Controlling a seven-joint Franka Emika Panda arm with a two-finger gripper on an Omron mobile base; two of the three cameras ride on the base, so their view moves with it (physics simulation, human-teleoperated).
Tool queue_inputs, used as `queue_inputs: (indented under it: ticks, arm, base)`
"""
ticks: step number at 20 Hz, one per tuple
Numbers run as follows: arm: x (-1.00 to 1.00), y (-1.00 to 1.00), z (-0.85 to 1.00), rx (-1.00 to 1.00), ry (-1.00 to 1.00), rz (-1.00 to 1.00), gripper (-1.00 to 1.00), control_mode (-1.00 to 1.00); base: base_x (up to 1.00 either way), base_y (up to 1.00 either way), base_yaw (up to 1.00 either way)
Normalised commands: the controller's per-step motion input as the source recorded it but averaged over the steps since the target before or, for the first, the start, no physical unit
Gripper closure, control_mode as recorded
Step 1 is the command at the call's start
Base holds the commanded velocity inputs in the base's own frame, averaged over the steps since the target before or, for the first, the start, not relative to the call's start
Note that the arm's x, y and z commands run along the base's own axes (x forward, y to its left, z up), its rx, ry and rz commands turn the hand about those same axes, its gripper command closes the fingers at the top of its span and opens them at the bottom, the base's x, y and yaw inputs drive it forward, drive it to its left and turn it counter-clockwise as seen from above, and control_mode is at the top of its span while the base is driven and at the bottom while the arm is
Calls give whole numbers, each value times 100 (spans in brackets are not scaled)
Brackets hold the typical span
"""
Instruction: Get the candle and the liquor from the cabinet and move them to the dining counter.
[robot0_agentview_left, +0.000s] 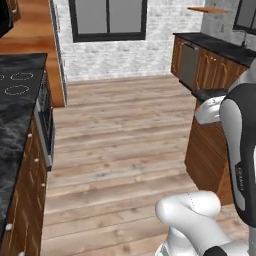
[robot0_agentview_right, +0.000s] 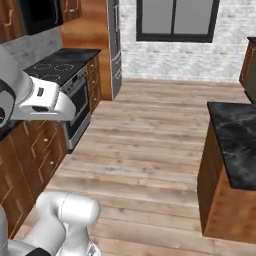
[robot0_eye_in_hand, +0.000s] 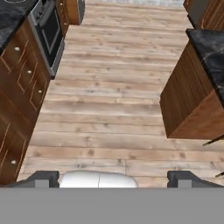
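Tool (robot0_eye_in_hand: 113, 178) spread wide, holding nothing, aimed down an open aisle of wooden floor (robot0_eye_in_hand: 109, 100). Dining table (robot0_agentview_right: 235, 145) of black marble to the right, corner edge near. Stove (robot0_agentview_right: 75, 95) and drawers lining the left. Candle, liquor unseen.

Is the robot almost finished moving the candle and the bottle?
No, nothing looks done yet. The gripper is open and holds nothing; it hangs over the bare wooden floor. The black marble dining counter at the right has no candle or bottle on the part I can see. Fetching both from the cabinet and carrying them over is all left to do.
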Motion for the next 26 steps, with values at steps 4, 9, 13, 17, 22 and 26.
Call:
queue_inputs:
  ticks: [4, 9, 13, 17, 22, 26]
  arm:
    - [0, 0, 0, 0, 0, 0, -100, 100]
    - [0, 0, 0, 0, 0, 0, -100, 100]
    - [0, 0, 0, 0, 0, 0, -100, 100]
    - [0, 0, 0, 0, 0, 0, -100, 100]
    - [0, 0, 0, 0, 0, 0, -100, 100]
    - [0, 0, 0, 0, 0, 0, -100, 100]
  base:
    - [100, 63, -11]
    - [100, 8, -15]
    - [100, 0, -11]
    - [100, 0, -10]
    - [100, 0, -10]
    - [100, 0, -11]
